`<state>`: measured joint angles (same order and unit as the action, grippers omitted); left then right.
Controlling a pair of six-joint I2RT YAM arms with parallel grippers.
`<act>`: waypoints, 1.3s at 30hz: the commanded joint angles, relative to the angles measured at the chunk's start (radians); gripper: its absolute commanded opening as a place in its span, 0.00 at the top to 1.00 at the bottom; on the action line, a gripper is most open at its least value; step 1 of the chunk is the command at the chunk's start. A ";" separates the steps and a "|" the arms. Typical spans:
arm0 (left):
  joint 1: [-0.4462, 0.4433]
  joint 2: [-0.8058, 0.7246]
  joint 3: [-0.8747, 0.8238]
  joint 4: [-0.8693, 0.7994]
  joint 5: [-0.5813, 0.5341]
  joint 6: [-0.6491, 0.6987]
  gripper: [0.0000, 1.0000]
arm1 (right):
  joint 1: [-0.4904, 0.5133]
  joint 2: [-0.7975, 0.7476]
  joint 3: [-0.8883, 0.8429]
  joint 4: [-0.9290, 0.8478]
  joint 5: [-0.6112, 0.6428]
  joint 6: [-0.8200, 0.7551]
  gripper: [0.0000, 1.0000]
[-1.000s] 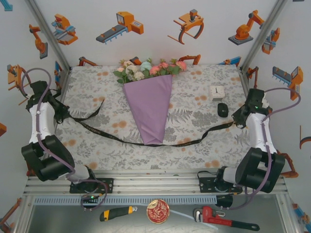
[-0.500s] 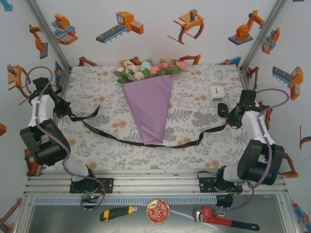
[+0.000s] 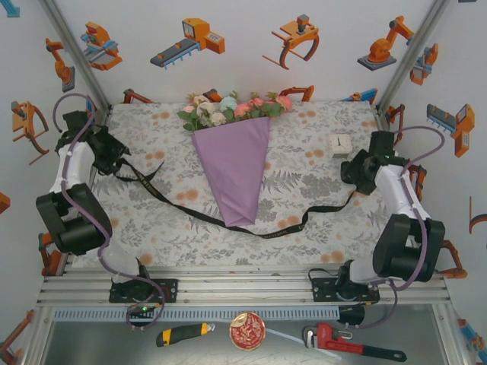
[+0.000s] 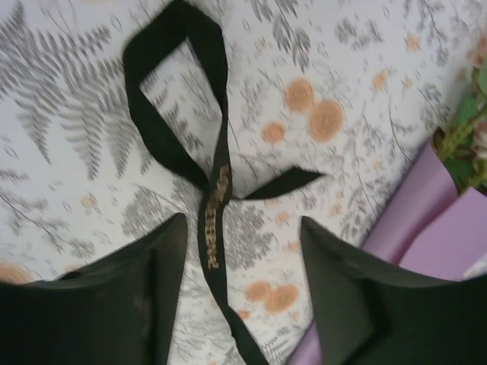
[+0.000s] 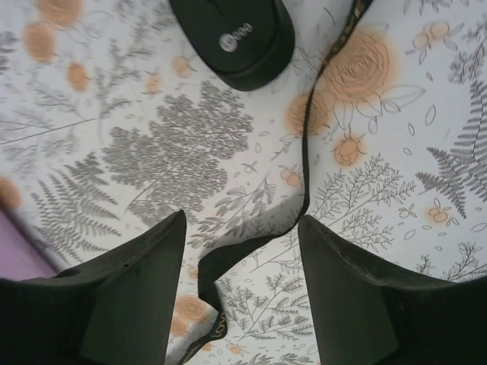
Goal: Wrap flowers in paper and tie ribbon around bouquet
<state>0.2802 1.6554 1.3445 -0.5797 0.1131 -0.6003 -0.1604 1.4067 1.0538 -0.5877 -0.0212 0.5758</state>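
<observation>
Left gripper (image 4: 242,228) spread wide, the black ribbon (image 4: 215,198) running between its jaws; right gripper (image 5: 242,220) likewise parted over the ribbon — bouquet (image 3: 232,167) lies central on the tabletop (image 3: 319,152), flowers (image 3: 236,106) toward the far edge.

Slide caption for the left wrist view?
Left gripper, jaws open, above the looped black ribbon on the floral tablecloth; purple paper at right.

Bouquet (image 4: 417,204) (mostly) beyond frame edge

Both arms are bent outward at the sides; the left pincer (image 4: 243,228) and the right pincer (image 5: 242,224) are held with fingers spread apart.
</observation>
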 commanded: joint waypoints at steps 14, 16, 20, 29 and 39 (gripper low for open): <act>-0.599 -0.218 -0.284 0.150 0.006 -0.237 0.14 | 0.494 0.177 -0.064 0.534 -0.477 0.110 0.24; -0.620 -0.148 -0.286 0.209 0.051 -0.216 0.14 | 0.508 0.258 -0.045 0.592 -0.514 0.130 0.26; -0.633 -0.029 -0.282 0.326 0.134 -0.213 0.15 | 0.518 0.352 -0.031 0.649 -0.511 0.147 0.30; -0.669 0.136 -0.303 0.441 0.219 -0.263 0.43 | 0.554 0.476 -0.007 0.694 -0.559 0.162 0.42; -0.683 0.119 -0.366 0.473 0.207 -0.321 0.78 | 0.582 0.463 -0.041 0.757 -0.584 0.230 0.76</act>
<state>-0.3988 1.7927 0.9928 -0.1268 0.3115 -0.8951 0.4141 1.9026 1.0222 0.1322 -0.5865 0.7856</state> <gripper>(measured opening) 0.233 0.256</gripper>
